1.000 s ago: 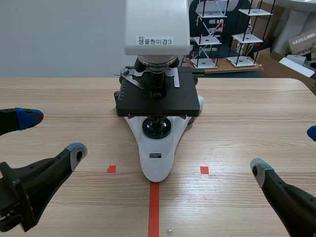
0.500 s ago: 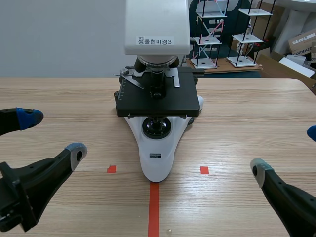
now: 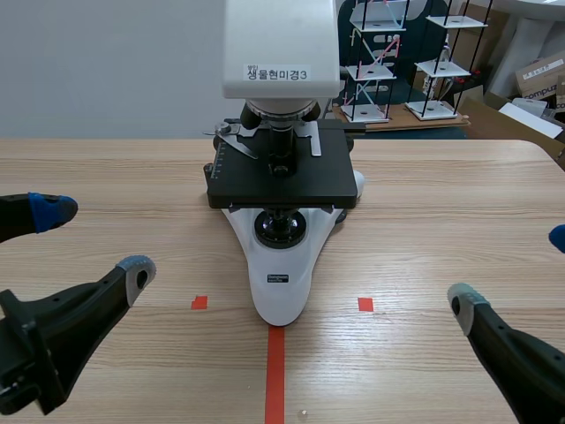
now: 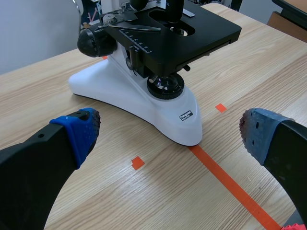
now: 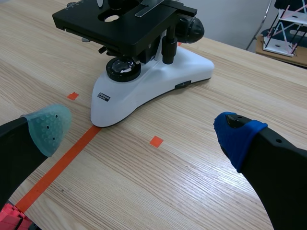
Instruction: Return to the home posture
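— Where are the grippers?
— Left gripper (image 3: 95,238) sits at the scene's lower left, fingers spread wide, nothing between them. Right gripper (image 3: 510,268) sits at the lower right, likewise spread and empty.
— And beyond?
— A microscope (image 3: 281,265) stands mid-frame on the table (image 3: 441,194), well apart from both, its white base meeting the tape line (image 3: 274,371).

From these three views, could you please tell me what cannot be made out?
- Microscope: eyepieces, cut off above its head by the scene view's edge; wrist views end at the stage.
- Base label: print too small in every view.
- Right gripper: its blue-padded finger is mostly cut off by the scene view's edge.
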